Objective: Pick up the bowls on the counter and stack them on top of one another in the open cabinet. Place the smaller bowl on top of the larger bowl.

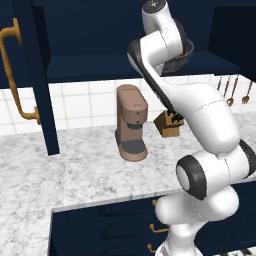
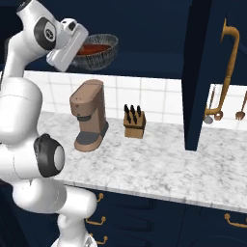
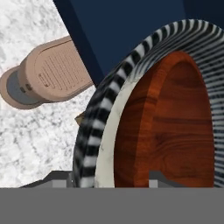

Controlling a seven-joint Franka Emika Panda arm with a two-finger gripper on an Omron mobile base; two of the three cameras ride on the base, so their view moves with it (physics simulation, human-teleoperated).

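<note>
We see the cabinet (image 2: 144, 34) as the biggest thing here, a dark navy box hanging above the tiled wall, its open door (image 2: 200, 72) standing edge-on toward us in the right base view with a long brass handle (image 2: 230, 67) on it. Below it runs the marble tabletop (image 2: 159, 164), white with grey veins, and beneath that the navy drawers (image 2: 144, 217) with small brass pulls. Our white arm (image 1: 200, 115) rises from the base and reaches up into the cabinet opening. On the tabletop stands a brown coffee machine (image 2: 88, 116), and just beside it toward the wall a wooden knife block (image 2: 134, 123); a few utensils (image 1: 232, 90) hang against the tiles farther along. Up at the cabinet opening, at our hand, is the larger bowl (image 2: 108, 55), dark grey with ribbed outer walls, and inside it rests the smaller bowl (image 2: 92, 49), its reddish inside showing above the grey rim. The hand view looks down on the pair from close by: the reddish-brown bowl lies nested within the pale speckled inside of the grey one, and the coffee machine shows far below on the marble. Our hand (image 3: 109, 178) is at the near rim of the stacked bowls, with one finger tip on either side of the rim of the grey bowl; we cannot tell whether the fingers press on that rim or stand free of it.
</note>
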